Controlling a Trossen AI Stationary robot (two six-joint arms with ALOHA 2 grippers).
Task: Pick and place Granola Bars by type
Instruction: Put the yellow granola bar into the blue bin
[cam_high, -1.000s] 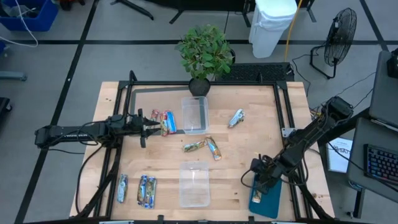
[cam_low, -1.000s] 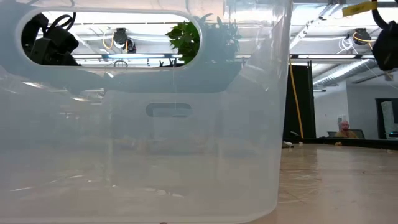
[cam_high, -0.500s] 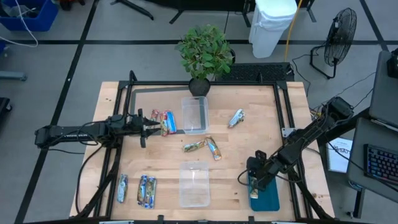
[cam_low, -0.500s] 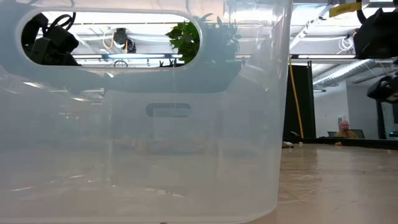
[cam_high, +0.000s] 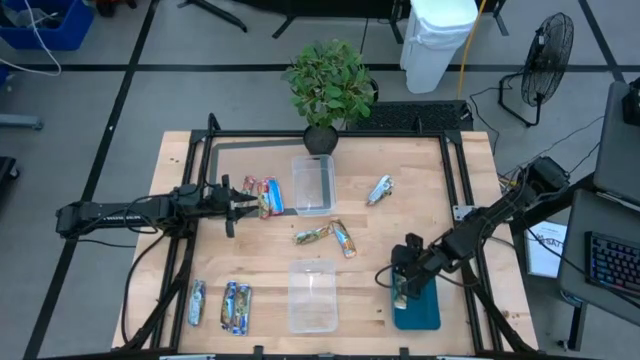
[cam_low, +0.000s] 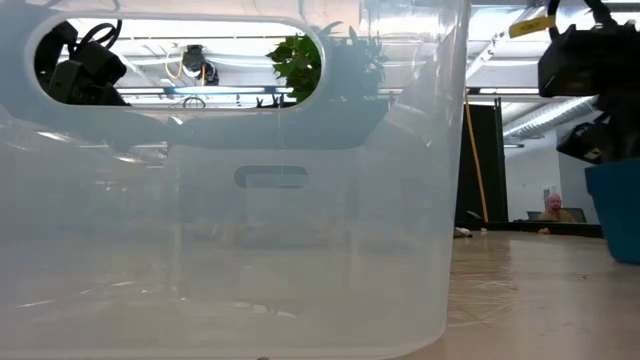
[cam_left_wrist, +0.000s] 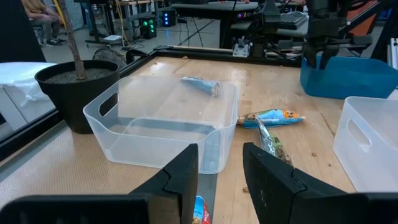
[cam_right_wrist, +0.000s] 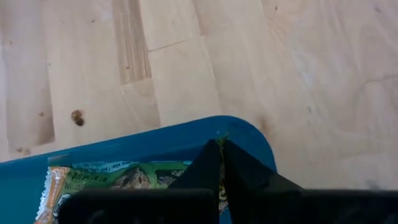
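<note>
Landmark: the near tub (cam_high: 311, 296), the clear one at the table's front.

Left of the near tub, three Granola Bars (cam_high: 234, 306) lie on the wood, unsorted.

Right of it, the right gripper (cam_high: 400, 290) is over the corner of the teal tray (cam_high: 425, 316). Its jaws are clenched tight, tips at the edge of a green-gold bar (cam_right_wrist: 112, 177) lying in the tray. I cannot tell whether they nip the wrapper.

Change over the last second: this gripper has slid toward the near tub, and the tray has come with it, turning slightly. My reading is that the tray is being dragged, not the bar lifted. That doesn't advance the sort.

Beyond the near tub, mid-table, lie a green-gold bar (cam_high: 311, 236) and a blue-white one (cam_high: 344, 239).

Farther still is the far tub (cam_high: 312, 184), with the silvery bar (cam_high: 379, 189) to its right. To its left, the left gripper (cam_high: 240, 200) hasn't moved. Its jaws are released above the red-blue bars (cam_high: 266, 196).
</note>
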